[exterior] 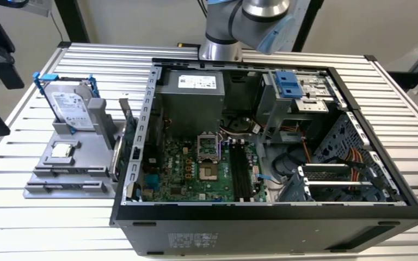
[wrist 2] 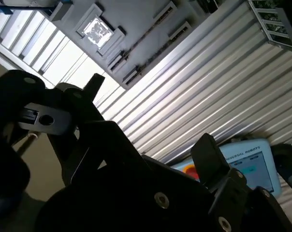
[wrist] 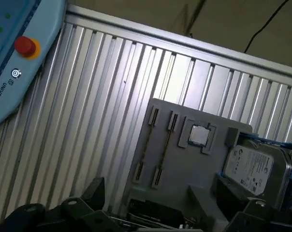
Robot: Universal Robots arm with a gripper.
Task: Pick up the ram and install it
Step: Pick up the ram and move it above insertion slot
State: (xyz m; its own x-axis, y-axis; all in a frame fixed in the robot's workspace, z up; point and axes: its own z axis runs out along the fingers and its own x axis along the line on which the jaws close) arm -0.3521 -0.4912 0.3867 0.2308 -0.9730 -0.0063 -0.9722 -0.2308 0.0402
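— Where is the ram?
— The ram (exterior: 117, 157) stands on its long edge along the grey tray (exterior: 85, 163), on the side nearest the exterior view's camera, in the slotted holders. It shows as a thin dark strip there, so I name it with some caution.
— And the gripper?
— The gripper (wrist 2: 151, 116) has its fingers (wrist 2: 209, 154) spread wide with nothing between them, and it is well apart from the ram.
— How will the ram handle?
— Light and stiff but brittle, I judge. Pinch the flat faces near mid-length, stay off the contact edge and avoid twisting.
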